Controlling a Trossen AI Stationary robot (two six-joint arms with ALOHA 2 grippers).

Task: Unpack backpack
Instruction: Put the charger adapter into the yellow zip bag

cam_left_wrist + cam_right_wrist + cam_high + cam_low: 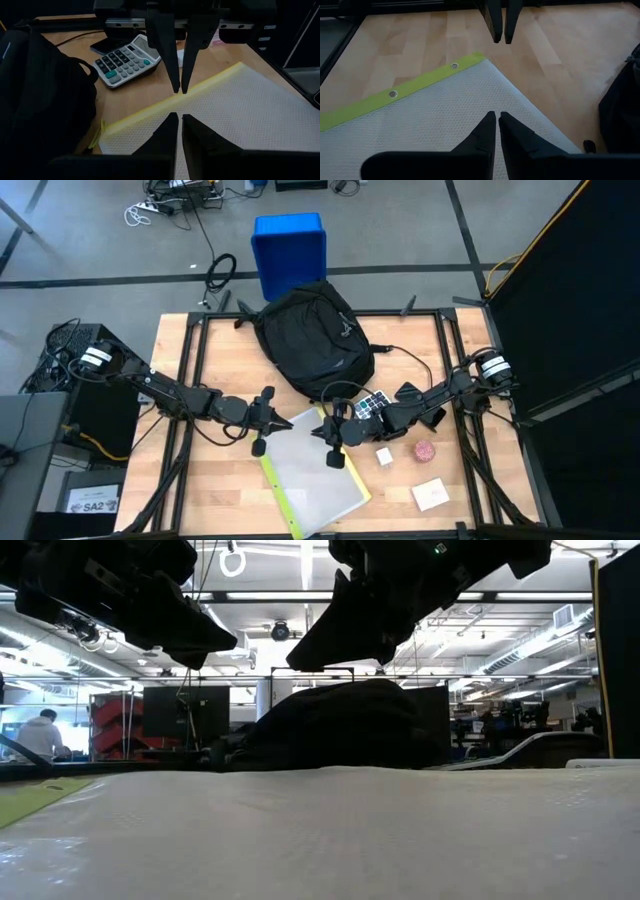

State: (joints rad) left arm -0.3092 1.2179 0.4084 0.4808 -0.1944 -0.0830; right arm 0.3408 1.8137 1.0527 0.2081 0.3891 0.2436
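The black backpack (312, 335) lies on the far middle of the table; its dark side fills the left wrist view's edge (40, 95). In front of it, a white mesh pouch (318, 472) with a yellow-green edge lies flat. My left gripper (283, 423) and my right gripper (318, 432) face each other tip to tip above the pouch's far corner. Both are shut with nothing between the fingers (179, 122) (497, 120). In the low view, both hang clear above the table.
A grey calculator (372, 405) lies beside the backpack, under my right arm. A small white block (384, 455), a pink ball (424, 451) and a white card (431, 494) lie at the near right. A blue bin (290, 250) stands on the floor beyond the table.
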